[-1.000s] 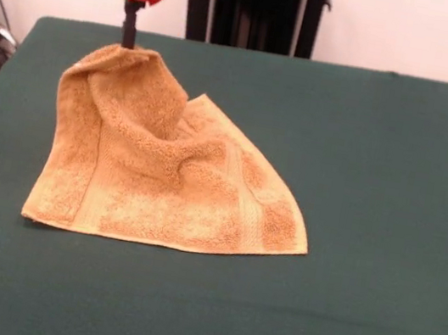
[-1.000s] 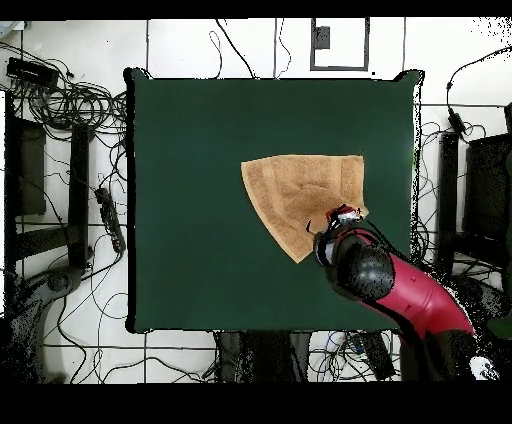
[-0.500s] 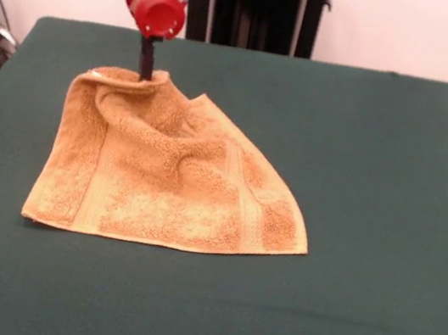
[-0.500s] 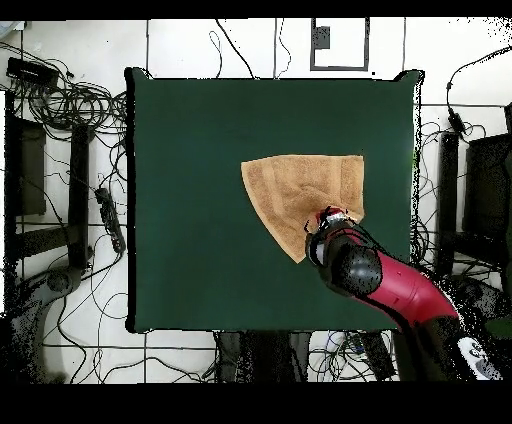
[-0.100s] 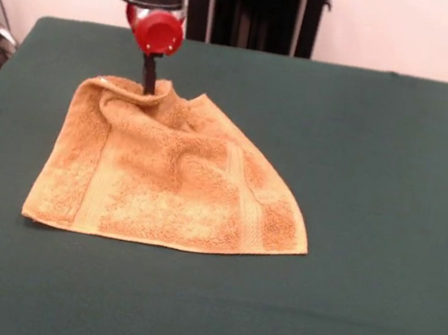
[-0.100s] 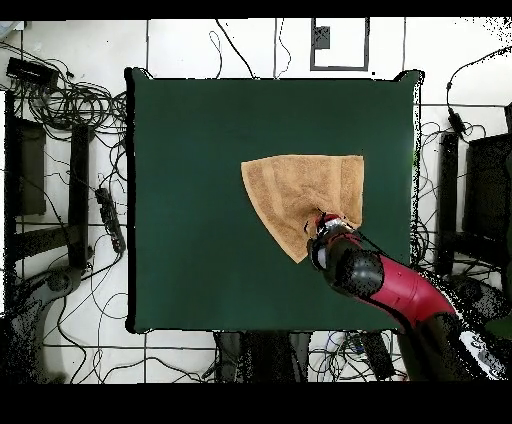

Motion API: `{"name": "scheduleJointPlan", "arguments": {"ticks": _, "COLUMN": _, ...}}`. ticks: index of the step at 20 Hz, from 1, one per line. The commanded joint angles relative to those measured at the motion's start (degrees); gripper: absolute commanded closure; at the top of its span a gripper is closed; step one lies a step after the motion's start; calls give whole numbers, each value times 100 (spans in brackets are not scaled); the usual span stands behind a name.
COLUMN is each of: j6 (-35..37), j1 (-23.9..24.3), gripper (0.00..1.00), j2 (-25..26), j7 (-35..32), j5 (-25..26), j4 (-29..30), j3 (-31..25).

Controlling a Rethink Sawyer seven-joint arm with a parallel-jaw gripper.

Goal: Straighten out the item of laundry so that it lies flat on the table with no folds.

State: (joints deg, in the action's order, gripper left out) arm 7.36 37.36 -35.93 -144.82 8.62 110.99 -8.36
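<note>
The item of laundry (image 5: 178, 186), an orange-tan terry towel, lies on the left half of the dark green table (image 5: 380, 159), roughly triangular with one part folded over. Its far corner is bunched and slightly raised. My gripper (image 5: 147, 86) comes down onto that corner, below a red round cap, and looks shut on the rumpled edge. In the overhead view the towel (image 6: 300, 190) lies right of the table (image 6: 190, 200) centre, and the gripper (image 6: 325, 222) sits at its lower edge, mostly hidden under the red arm.
A border band runs across the towel's right part (image 5: 250, 193). Dark racks (image 6: 25, 165) and tangled cables (image 6: 70, 100) lie on the floor around the table. A black column (image 5: 260, 6) stands behind the far edge.
The gripper has come down and shifted slightly right with the towel's corner. The raised peak of cloth has sunk, so the towel lies lower but no wider.
</note>
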Motion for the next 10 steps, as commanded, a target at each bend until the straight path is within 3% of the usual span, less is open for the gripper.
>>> {"name": "scheduleJointPlan", "arguments": {"ticks": 1, "j6": 568, "j1": 20, "gripper": 100, "j2": 96, "j7": 508, "j5": 339, "j4": -107, "j3": -750}}
{"name": "scheduleJointPlan", "arguments": {"ticks": 10, "j6": 1093, "j1": 200, "gripper": 100, "j2": -136, "j7": 796, "j5": 625, "j4": -258, "j3": -722}}
